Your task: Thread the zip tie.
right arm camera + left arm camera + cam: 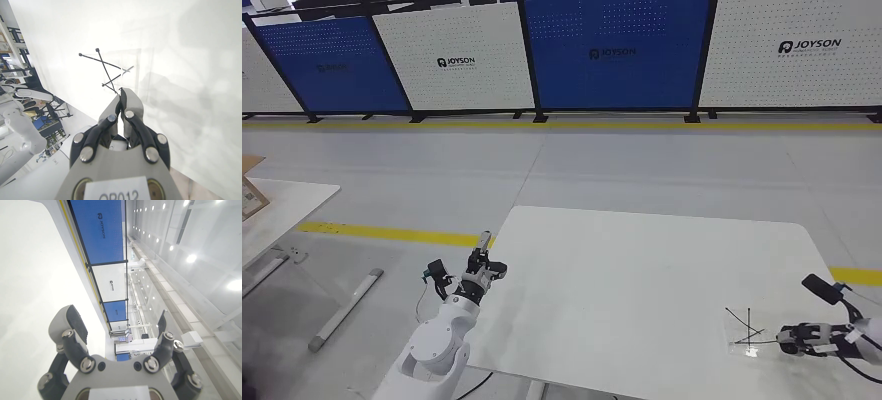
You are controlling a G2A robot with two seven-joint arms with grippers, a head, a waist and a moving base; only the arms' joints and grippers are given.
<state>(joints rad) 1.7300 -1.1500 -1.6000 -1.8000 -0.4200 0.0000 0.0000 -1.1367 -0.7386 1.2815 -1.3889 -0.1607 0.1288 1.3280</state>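
A smooth white shell covers the left arm (439, 345). The left hand (119, 313) and right hand (120, 95) are built alike: a pale grey metal plate with a white label near the wrist, black link bars pinned by round silver screws, and two grey fingers (56, 325) faced with black ribbed pads (77, 321).

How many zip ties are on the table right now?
3, crossed in one pile on the table: two zip ties with heads far from the right gripper, a third zip tie nearest it. It pinches one tail. Overlaps may hide another.
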